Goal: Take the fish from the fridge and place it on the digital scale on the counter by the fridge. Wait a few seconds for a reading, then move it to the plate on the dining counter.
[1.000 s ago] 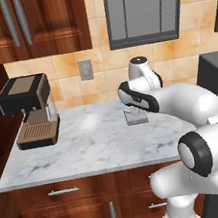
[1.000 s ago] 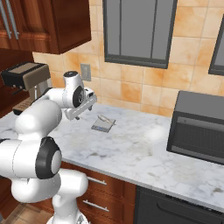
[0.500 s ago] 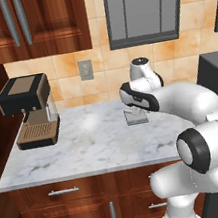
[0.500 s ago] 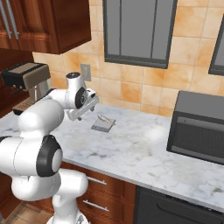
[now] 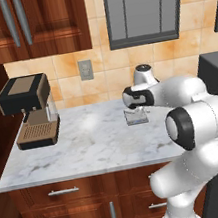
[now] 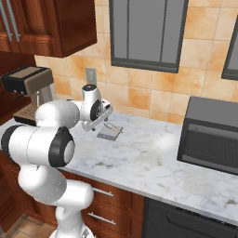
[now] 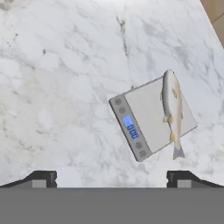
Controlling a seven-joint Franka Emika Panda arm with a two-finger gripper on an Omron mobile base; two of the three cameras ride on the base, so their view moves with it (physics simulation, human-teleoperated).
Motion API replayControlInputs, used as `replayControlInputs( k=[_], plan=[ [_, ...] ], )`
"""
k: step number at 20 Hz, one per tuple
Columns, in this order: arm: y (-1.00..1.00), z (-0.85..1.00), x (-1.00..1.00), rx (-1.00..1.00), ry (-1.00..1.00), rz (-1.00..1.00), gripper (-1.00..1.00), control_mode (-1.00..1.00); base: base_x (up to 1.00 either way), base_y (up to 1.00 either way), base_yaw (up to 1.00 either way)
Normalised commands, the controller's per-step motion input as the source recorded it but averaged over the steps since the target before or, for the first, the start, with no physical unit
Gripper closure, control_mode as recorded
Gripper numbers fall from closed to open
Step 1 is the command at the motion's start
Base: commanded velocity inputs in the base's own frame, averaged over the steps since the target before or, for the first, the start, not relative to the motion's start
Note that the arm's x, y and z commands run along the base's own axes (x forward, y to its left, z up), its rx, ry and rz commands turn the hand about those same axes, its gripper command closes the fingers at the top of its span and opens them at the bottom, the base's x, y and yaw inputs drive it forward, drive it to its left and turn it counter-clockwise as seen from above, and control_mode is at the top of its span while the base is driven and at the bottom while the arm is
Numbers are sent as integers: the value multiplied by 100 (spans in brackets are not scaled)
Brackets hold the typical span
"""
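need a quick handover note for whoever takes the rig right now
Gripper: open, empty, above the digital scale.
Fish: lies along one edge of the scale platform, tail past the rim. The scale's display is lit blue.
Scale sits on the marble counter, between the coffee machine and the microwave.
Done: fish out of the fridge and weighed.
Left: regrasp it, carry it to the plate.
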Motion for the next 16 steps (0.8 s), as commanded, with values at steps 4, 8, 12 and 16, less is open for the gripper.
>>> replayControlInputs(
  k=[4, 8, 12, 16],
  plan=[
    [0, -28, 56, 7, 1, 0, -100, -100, 0, 0, 0],
    [0, -29, 52, 6, 2, 0, -100, -100, 0, 0, 0],
    [0, -31, 55, 4, 9, 0, -100, -100, 0, 0, 0],
    [0, -35, 55, 2, 11, 0, -100, -100, 0, 0, 0]
  ],
)
